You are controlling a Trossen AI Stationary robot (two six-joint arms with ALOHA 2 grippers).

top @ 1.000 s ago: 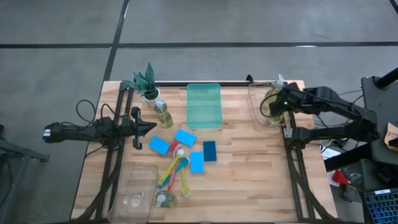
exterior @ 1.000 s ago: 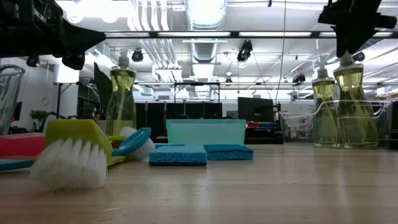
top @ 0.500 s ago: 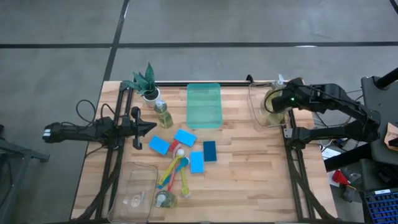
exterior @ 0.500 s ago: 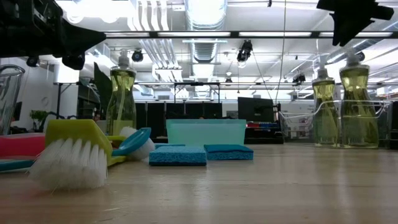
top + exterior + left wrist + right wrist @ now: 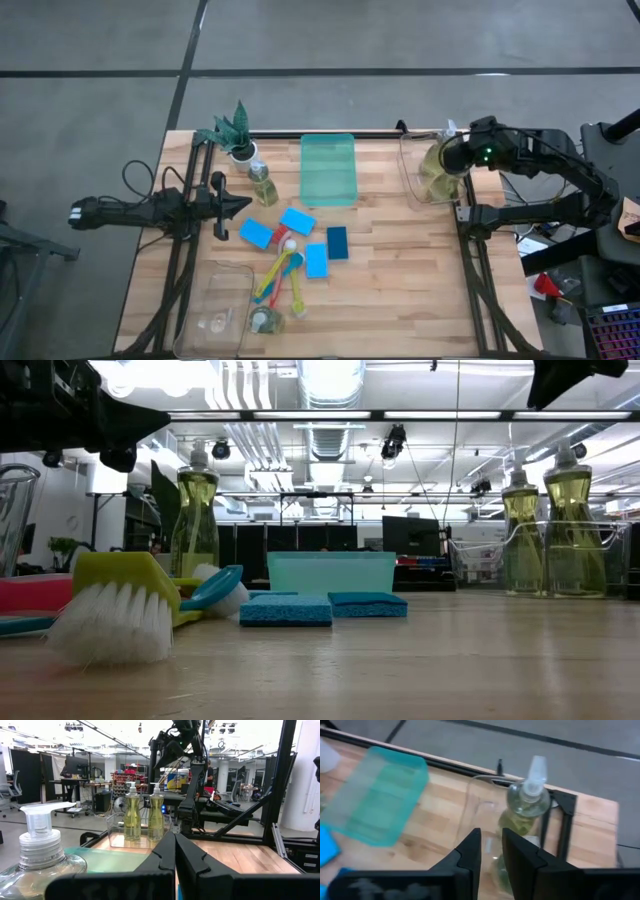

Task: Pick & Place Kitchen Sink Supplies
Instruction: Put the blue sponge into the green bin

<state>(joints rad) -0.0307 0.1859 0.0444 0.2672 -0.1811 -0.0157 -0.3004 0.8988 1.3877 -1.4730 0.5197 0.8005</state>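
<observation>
Two soap bottles (image 5: 437,170) are standing upright in the clear tray (image 5: 412,172) at the table's (image 5: 400,270) far right corner, and we can see the right gripper (image 5: 452,152) sitting above them with nothing in it. From its wrist view the fingers (image 5: 469,851) have a narrow gap between them, only partly open, and they touch neither bottle. One bottle's white cap (image 5: 536,770) shows just past the fingertips.

The left gripper (image 5: 240,204) hangs over the table's left side, near the left edge, with its fingers (image 5: 165,852) pressed together and holding nothing. A third soap bottle (image 5: 262,184) stands just beyond it, next to the potted plant (image 5: 233,131) at the far left corner.

Mid-table we've got the green tray (image 5: 328,168) by the far edge, with nothing visible in it. Four blue sponges (image 5: 296,221) are scattered on the wood just in front of it. The brushes (image 5: 281,270) lie in a loose pile toward the near edge, red, yellow, blue and green handles crossing each other. Another clear tray (image 5: 214,311) is at the near left corner, and a fourth bottle (image 5: 266,320) stands upright right beside it.
</observation>
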